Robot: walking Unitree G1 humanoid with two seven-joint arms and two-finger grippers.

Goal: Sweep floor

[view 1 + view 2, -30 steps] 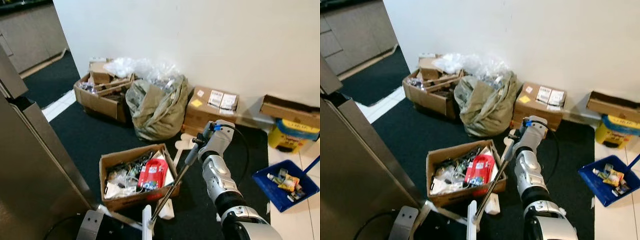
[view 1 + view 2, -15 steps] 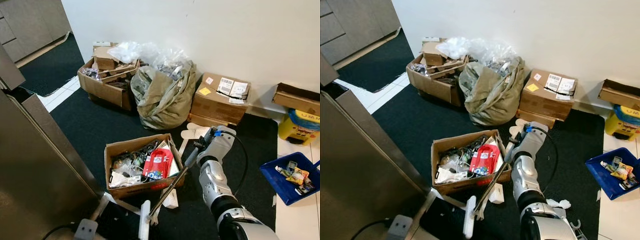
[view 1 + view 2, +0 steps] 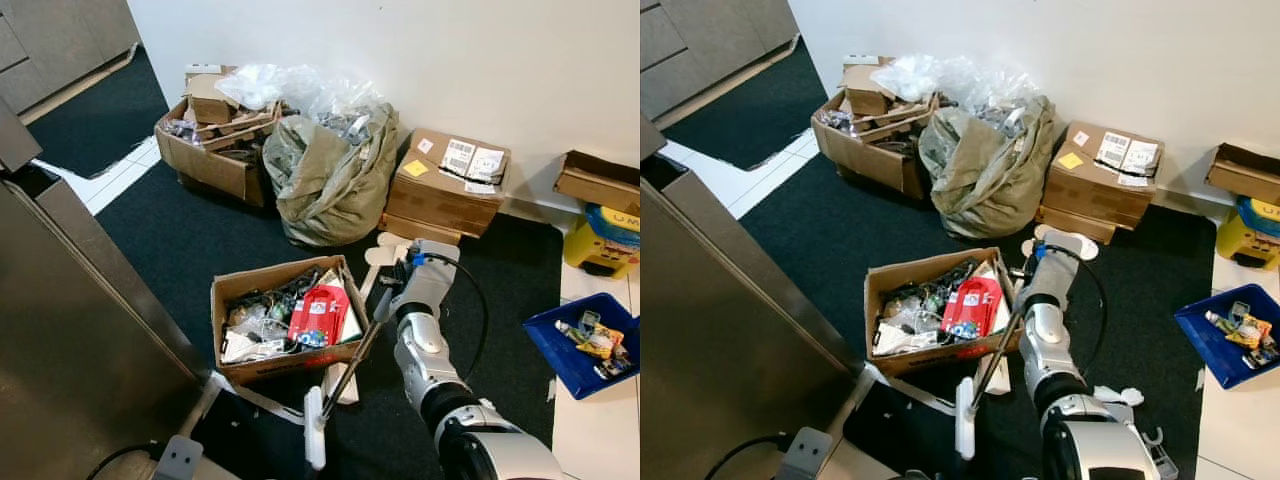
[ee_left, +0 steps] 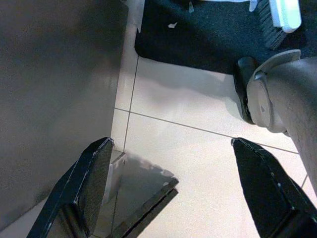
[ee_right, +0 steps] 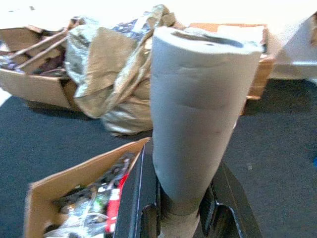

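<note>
We see the right gripper stretched forward over the dark carpet; in the right wrist view its two black fingers are clamped on the grey foam grip of the broom handle. The shaft runs down and back toward us; the white broom head sits on the carpet just in front of the open cardboard box of mixed clutter, close to where carpet meets pale tile.

The left gripper hangs low over the tile beside a grey cabinet side; its fingers are spread wide with nothing between them (idle, we judge).

Surroundings: a stuffed olive sack against the wall; a sealed carton beside it; another open box of scraps further left; a blue dustpan holding litter on the tile to our right, well apart from the broom head. A crumpled white scrap lies on the carpet near the robot's right side.

Step in hand, as we judge it: mid-sweep, head planted near the box. The next move likely calls for drawing the head across the carpet toward the dustpan side, keeping the shaft clear of the box's flap; the one-handed hold may let the head twist.
</note>
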